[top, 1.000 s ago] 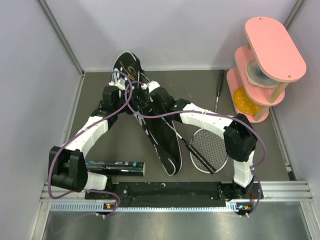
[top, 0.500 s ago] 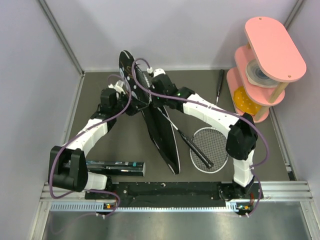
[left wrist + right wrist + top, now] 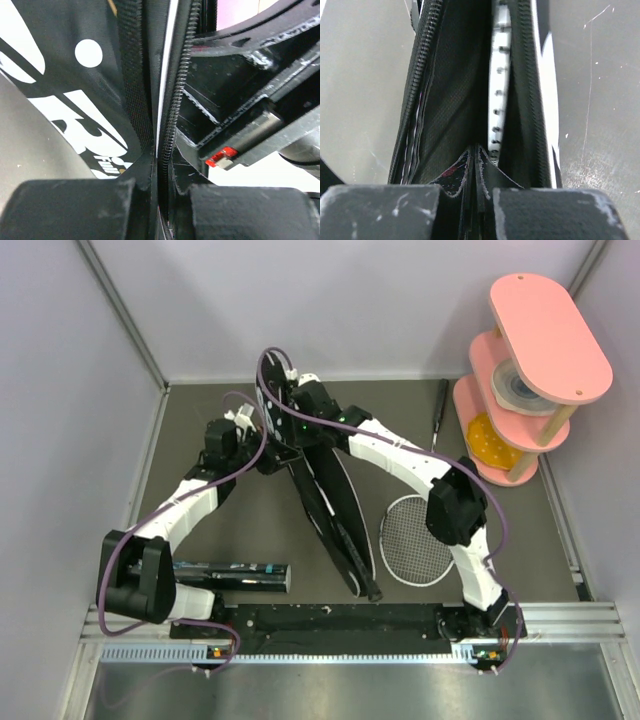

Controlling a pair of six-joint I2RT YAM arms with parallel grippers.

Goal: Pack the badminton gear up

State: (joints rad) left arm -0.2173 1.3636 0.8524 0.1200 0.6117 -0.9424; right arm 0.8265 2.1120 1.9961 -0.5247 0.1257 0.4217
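Note:
The black "SPORT" bag (image 3: 335,510) stands on its edge, running from the back middle toward the front. My left gripper (image 3: 264,446) is shut on its zipper edge from the left, shown close up in the left wrist view (image 3: 162,195). My right gripper (image 3: 287,405) is shut inside the bag's opening. Inside the open bag (image 3: 455,90) sits a silver racket frame (image 3: 497,100); its black handle (image 3: 371,590) sticks out at the front. A second racket (image 3: 415,538) lies flat to the right. The black shuttle tube (image 3: 230,575) lies front left. No shuttlecocks show.
The pink tiered stand (image 3: 530,370) is at the back right, with the second racket's handle (image 3: 438,415) next to it. Grey walls close in the back and both sides. The black rail (image 3: 330,620) with the arm bases runs along the front.
The bag has been raised slightly. My right gripper has moved back and left. The protruding racket handle swung toward the front.

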